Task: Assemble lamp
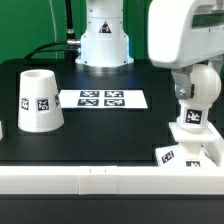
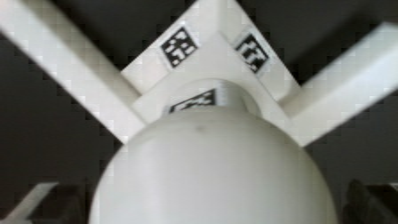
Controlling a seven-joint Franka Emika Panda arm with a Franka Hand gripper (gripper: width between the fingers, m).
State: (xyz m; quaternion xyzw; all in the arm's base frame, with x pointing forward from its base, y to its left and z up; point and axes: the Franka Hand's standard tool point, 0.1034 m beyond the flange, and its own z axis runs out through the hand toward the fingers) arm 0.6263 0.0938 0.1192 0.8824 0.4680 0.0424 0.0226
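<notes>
One rounded white plastic bulb (image 1: 201, 88) on flat square white base (image 1: 205, 150), gripper (image 2: 210, 205) jaws spread wide beside it, tapered white shade (image 1: 40, 100) apart.

Both pictures are small and coarse, with soft detail. The exterior view is bright and evenly lit, seemingly from overhead. The white shade (image 1: 40, 100) at the exterior view's left shows a gentle grey gradient down its side, and shadows barely register on the black desk (image 1: 100, 125), which carries a dull sheen without hard glare. The white robot body (image 1: 185, 35) at the upper right is nearly washed out. In the wrist view the bulb (image 2: 210, 165) sits very close and out of focus, its outline smeared. The tags on the base (image 2: 214, 50) behind it are blurred.
</notes>
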